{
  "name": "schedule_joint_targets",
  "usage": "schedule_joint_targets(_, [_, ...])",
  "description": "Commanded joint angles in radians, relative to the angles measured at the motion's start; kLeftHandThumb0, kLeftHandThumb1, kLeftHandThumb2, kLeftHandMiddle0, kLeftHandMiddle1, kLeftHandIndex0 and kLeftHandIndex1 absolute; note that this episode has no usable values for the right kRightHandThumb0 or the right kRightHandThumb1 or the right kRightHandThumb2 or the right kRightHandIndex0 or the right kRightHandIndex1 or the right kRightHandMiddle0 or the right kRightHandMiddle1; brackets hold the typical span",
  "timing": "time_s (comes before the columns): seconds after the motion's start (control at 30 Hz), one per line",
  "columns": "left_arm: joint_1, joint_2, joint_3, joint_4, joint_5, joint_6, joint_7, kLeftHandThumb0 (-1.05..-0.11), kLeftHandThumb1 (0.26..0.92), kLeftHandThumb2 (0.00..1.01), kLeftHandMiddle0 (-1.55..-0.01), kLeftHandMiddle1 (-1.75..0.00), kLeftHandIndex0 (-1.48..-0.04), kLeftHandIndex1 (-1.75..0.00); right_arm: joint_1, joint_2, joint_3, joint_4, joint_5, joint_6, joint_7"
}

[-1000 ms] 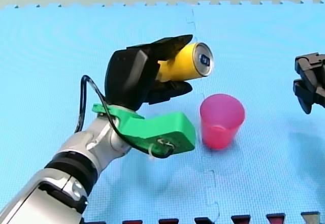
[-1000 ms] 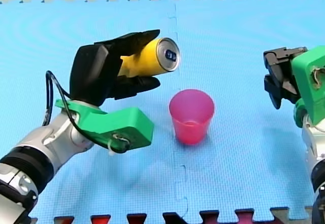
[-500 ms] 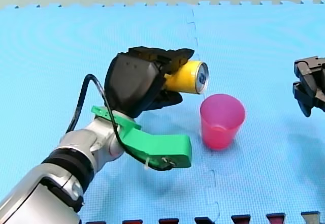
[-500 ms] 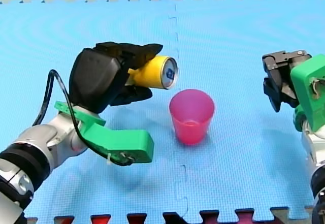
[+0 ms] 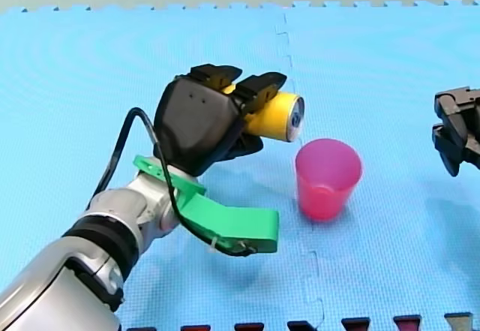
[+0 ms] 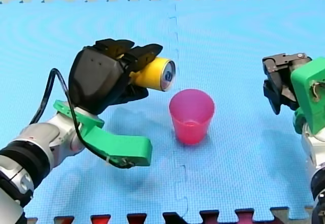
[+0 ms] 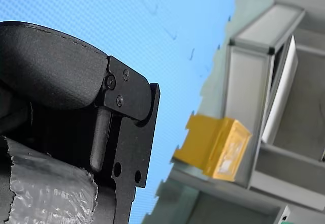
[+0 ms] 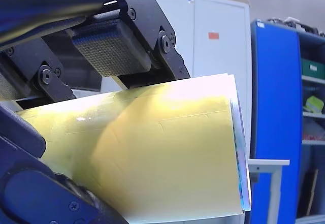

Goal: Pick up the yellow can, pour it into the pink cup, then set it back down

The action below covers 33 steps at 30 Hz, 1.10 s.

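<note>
1. The robot's left arm comes in from about 7 o'clock over the blue foam mat [image 5: 90,68]. It carries a green bracket [image 5: 229,222] at the wrist, and a black cable [image 5: 120,151] loops beside it.
2. The left hand [image 5: 206,121] is raised off the mat and closed tight around the yellow can [image 5: 279,115]. Its black fingers [image 5: 255,87] wrap over the can's upper side, with another finger below.
3. The second wrist view shows this grasp up close, with ribbed finger pads [image 8: 104,46] pressing on the can's yellow wall [image 8: 167,153].
4. The can lies almost on its side. Its silver top end points toward 3 o'clock and tips slightly down.
5. The pink cup [image 5: 327,177] stands upright on the mat. The can's top end is in the air at about 10 o'clock from the cup, near its rim and apart from it. I cannot tell whether the top reaches over the cup's mouth.
6. The right hand [image 6: 282,79] is at 3 o'clock from the cup, well apart from it, and grasps nothing.
7. The first wrist view shows a black hand body [image 7: 76,107] above the mat, with a yellow block [image 7: 218,145] beyond the mat's edge.
</note>
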Motion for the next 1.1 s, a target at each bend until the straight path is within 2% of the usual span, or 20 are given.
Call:
schedule_joint_targets(0.0, [-0.012, 0.003, -0.002, 0.002, -0.005, 0.001, 0.009, -0.271, 0.804, 0.00, -1.07, -0.78, -1.20, 0.00, -0.002, -0.004, -0.008, 0.001, 0.007, 0.002, 0.011])
schedule_joint_targets(0.13, [-0.013, 0.004, -0.003, 0.002, -0.008, 0.000, 0.010, -0.265, 0.803, 0.00, -1.02, -0.88, -1.20, 0.00, -0.004, -0.005, -0.014, 0.002, 0.012, 0.005, 0.021])
schedule_joint_targets(0.5, [-0.013, 0.006, 0.005, -0.006, -0.021, -0.013, 0.005, -0.255, 0.798, 0.00, -1.01, -0.90, -1.20, 0.00, -0.005, -0.007, -0.021, 0.002, 0.013, 0.007, 0.035])
schedule_joint_targets(0.6, [-0.009, 0.003, 0.027, -0.007, -0.050, -0.031, -0.006, -0.256, 0.798, 0.00, -1.01, -0.90, -1.20, 0.00, -0.005, -0.007, -0.022, 0.002, 0.013, 0.010, 0.035])
schedule_joint_targets(0.73, [0.010, -0.016, 0.087, -0.009, -0.126, -0.087, -0.006, -0.282, 0.801, 0.00, -1.02, -0.88, -1.18, 0.00, -0.006, -0.011, -0.024, 0.005, 0.011, 0.017, 0.033])
schedule_joint_targets(0.8, [0.020, -0.025, 0.109, -0.006, -0.154, -0.113, 0.004, -0.311, 0.805, 0.00, -1.07, -0.75, -1.18, 0.00, -0.009, -0.012, -0.024, 0.006, 0.010, 0.024, 0.031])
schedule_joint_targets(0.9, [0.032, -0.040, 0.135, 0.003, -0.182, -0.144, 0.030, -0.342, 0.806, 0.00, -1.17, -0.46, -1.16, 0.00, -0.011, -0.011, -0.030, 0.007, 0.014, 0.038, 0.028])
schedule_joint_targets(1.0, [0.040, -0.049, 0.155, 0.007, -0.200, -0.174, 0.054, -0.342, 0.801, 0.00, -1.24, -0.23, -1.14, 0.00, -0.011, -0.010, -0.034, 0.006, 0.017, 0.043, 0.028])
schedule_joint_targets(1.07, [0.044, -0.056, 0.171, 0.010, -0.215, -0.191, 0.055, -0.341, 0.800, 0.00, -1.25, -0.17, -1.14, 0.00, -0.012, -0.011, -0.035, 0.006, 0.017, 0.044, 0.028])
